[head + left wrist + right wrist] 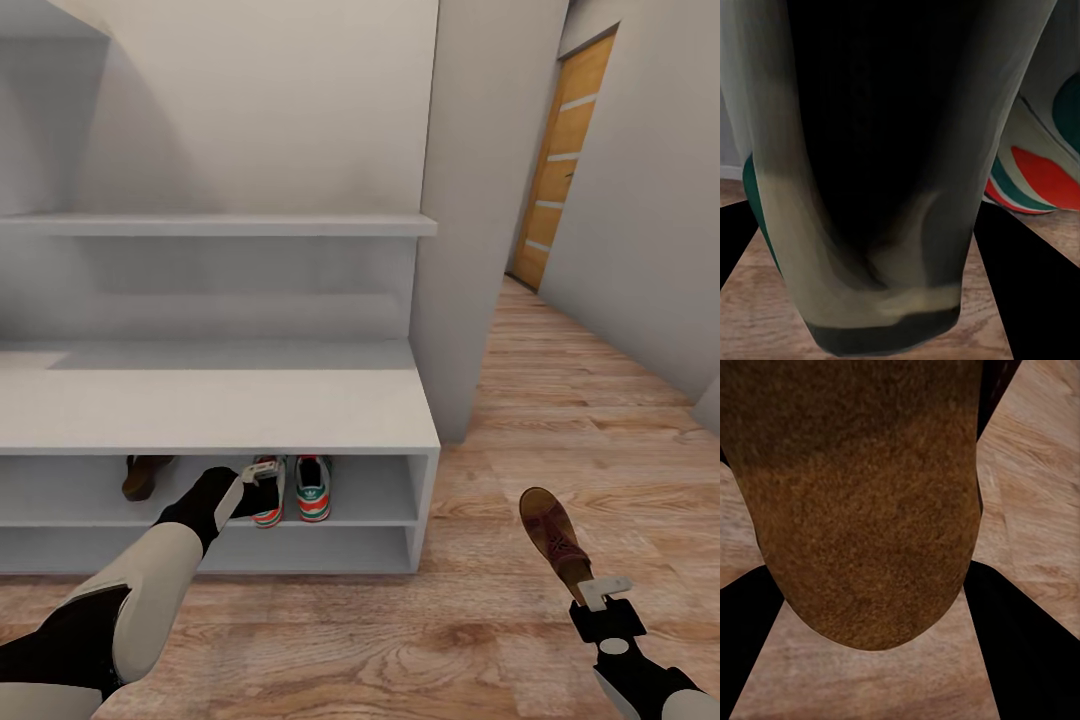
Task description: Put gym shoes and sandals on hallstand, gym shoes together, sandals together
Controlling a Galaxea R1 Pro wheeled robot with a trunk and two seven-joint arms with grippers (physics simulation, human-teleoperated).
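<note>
Left hand (258, 487) in upper shelf of hallstand (300, 420), lower-middle frame, clamped on gym shoe (268, 492), second gym shoe (313, 489) right beside it. One sandal (145, 474) already shelved further left. Right hand (590, 590) lower right, clamped on other sandal (552, 538) over corridor floor (560, 400). Sneaker-placing step basically done imo. Next: release, then bring sandal in next to its mate.
</note>
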